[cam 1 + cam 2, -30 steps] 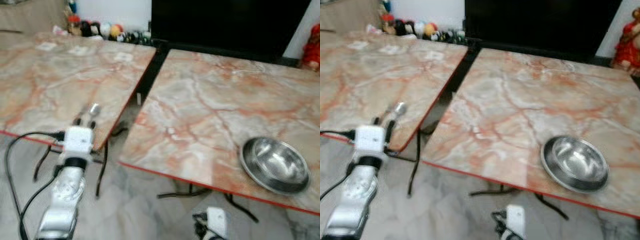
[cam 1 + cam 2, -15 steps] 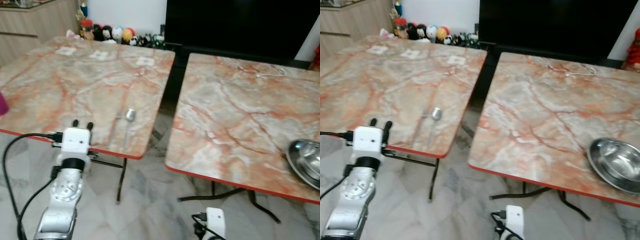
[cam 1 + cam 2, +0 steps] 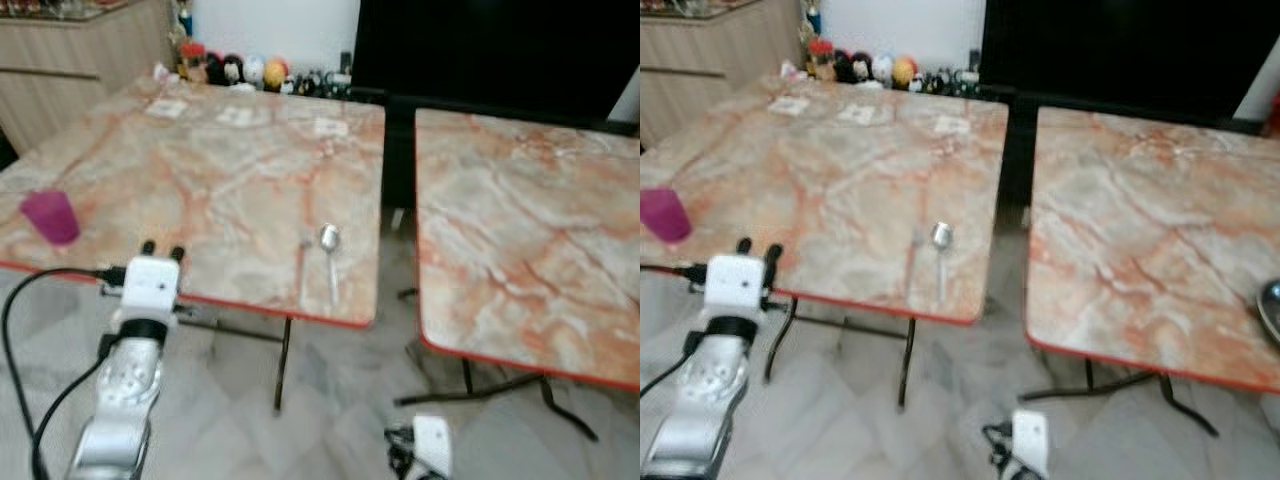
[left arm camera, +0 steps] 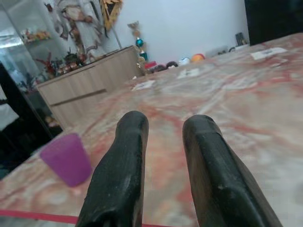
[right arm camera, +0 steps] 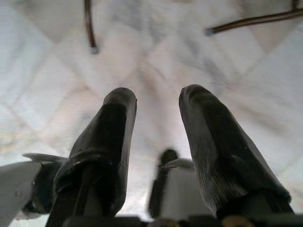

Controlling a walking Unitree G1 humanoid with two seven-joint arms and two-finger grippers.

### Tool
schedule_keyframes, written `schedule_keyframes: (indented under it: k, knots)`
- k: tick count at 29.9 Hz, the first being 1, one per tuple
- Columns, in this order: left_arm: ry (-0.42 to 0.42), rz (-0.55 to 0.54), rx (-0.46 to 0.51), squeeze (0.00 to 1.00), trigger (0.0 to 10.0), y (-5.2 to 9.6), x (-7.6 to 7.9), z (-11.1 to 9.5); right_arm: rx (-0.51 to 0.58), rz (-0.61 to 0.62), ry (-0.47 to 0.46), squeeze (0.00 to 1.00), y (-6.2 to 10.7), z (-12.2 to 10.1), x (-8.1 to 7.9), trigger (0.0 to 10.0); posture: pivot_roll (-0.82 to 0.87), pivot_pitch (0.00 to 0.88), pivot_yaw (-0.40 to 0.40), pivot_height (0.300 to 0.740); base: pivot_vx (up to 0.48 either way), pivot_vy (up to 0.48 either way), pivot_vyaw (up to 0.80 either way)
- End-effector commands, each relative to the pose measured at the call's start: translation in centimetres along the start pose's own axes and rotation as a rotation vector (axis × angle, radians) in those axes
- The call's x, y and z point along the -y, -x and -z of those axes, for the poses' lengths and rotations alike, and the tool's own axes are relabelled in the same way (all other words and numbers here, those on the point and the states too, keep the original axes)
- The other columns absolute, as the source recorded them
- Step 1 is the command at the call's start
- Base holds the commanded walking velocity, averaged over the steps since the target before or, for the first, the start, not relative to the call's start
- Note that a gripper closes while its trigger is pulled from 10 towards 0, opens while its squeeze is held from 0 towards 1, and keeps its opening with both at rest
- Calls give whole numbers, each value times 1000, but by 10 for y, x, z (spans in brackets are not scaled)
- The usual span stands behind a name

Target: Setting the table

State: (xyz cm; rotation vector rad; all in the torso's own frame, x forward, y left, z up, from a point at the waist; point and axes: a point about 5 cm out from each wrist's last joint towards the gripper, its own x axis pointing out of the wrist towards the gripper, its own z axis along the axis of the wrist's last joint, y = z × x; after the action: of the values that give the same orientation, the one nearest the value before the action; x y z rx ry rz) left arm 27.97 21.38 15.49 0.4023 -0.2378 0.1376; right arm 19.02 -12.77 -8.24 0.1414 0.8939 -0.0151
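Note:
A metal spoon (image 3: 330, 262) and a thin fork (image 3: 303, 268) lie side by side near the front edge of the left marble table (image 3: 220, 190). A purple cup (image 3: 51, 217) stands at that table's front left. My left gripper (image 3: 162, 248) is raised at the table's front edge, open and empty, with the purple cup (image 4: 67, 158) ahead of it to one side. My right gripper (image 5: 156, 101) hangs low, open and empty, pointing at the tiled floor. The rim of a steel bowl (image 3: 1272, 308) peeks in at the right table's edge.
A second marble table (image 3: 530, 230) stands to the right, with a dark gap between the two. Paper cards (image 3: 330, 127) lie at the left table's far side. Small figurines (image 3: 235, 70) line the back wall by a wooden cabinet (image 3: 60, 80). Folding table legs (image 3: 283, 365) stand on the tiled floor.
The camera has swung left: both tables slid right in the picture, the steel bowl has almost left the frame, and the purple cup has come into view. My arms kept their pose.

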Motion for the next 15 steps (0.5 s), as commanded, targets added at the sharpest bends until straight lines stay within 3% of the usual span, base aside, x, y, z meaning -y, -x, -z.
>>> schedule_keyframes:
  k: [1,15]
  knots:
    - [10,29,27,0,10000,0,8,-5,-14,32,-10,0,2,5,10,10000,142,0,-41,740,0,0,0]
    - [16,42,35,0,10000,0,9,-7,-9,34,-17,0,2,5,9,10000,146,0,-40,740,0,0,0]
